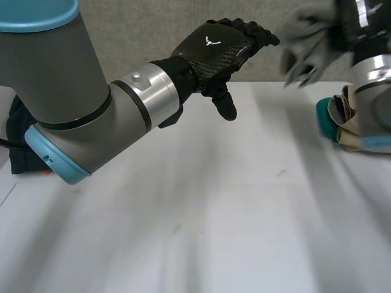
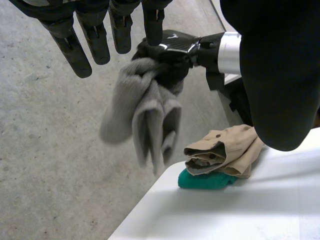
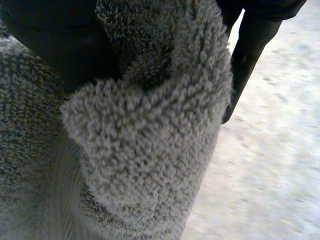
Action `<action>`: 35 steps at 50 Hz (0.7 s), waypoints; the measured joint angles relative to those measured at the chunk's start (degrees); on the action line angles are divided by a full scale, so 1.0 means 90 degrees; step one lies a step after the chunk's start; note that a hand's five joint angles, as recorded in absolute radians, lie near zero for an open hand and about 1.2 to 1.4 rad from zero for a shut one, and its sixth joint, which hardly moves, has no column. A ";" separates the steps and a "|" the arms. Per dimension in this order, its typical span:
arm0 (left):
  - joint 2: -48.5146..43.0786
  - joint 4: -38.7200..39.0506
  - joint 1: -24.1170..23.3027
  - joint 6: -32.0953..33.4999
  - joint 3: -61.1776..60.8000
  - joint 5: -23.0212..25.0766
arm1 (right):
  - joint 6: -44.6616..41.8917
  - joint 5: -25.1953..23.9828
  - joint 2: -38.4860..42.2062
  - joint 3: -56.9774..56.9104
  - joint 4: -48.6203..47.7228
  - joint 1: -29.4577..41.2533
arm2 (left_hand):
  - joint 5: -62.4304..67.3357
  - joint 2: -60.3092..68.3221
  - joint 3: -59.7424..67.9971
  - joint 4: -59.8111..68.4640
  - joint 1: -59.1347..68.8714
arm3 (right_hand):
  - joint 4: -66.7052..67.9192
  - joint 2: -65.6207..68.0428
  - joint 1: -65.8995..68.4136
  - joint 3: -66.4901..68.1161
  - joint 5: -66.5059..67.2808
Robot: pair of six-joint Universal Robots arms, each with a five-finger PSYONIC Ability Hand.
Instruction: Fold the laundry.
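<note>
Over concrete floor, bunched grey towel

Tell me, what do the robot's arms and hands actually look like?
The left arm is a thick grey tube with light-blue caps at its joints and a shiny silver cuff at the wrist. The left hand is black and glove-like, its back a glossy woven-pattern shell bearing a small white mark. The right hand has the same shell, mark and silver wrist.

White table; grey speckled concrete floor beyond its edge.
</note>
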 measured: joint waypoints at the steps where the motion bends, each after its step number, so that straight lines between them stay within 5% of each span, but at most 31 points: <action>1: 0.0002 0.0003 -0.0001 -0.0014 -0.0008 0.0000 | 0.0096 -0.0075 0.0085 -0.0126 -0.0054 -0.0191 | 0.0000 0.0000 0.0000 0.0000 0.0000 | 0.0000 0.0000 0.0000 0.0000 -0.0001; 9: -0.0044 0.0004 -0.0033 -0.0025 -0.0106 0.0007 | 0.0511 -0.1036 0.1375 -0.0877 -0.0790 -0.1625 | 0.0000 0.0000 0.0000 0.0000 0.0000 | 0.0001 0.0000 0.0000 0.0002 0.0034; 23: -0.0310 0.0001 -0.0107 -0.0009 -0.0193 -0.0022 | 0.0775 -0.2908 0.3460 -0.1067 -0.1371 -0.2941 | 0.0000 0.0000 0.0000 0.0000 0.0000 | 0.0003 0.0000 0.0000 0.0028 0.0150; 29: -0.0314 0.0000 -0.0193 -0.0005 -0.0192 -0.0047 | 0.0730 -0.2924 0.2816 -0.0524 -0.1175 -0.3145 | 0.0000 0.0000 0.0000 0.0000 0.0000 | -0.5543 -0.5479 -0.4863 -0.5400 -0.5074; 35: -0.0274 -0.0010 -0.0282 -0.0008 -0.0192 -0.0050 | 0.0703 -0.2792 0.1795 -0.0035 -0.0230 -0.3365 | 0.0000 0.0000 0.0000 0.0000 0.0000 | -0.6277 -0.5976 -0.5173 -0.6036 -0.5676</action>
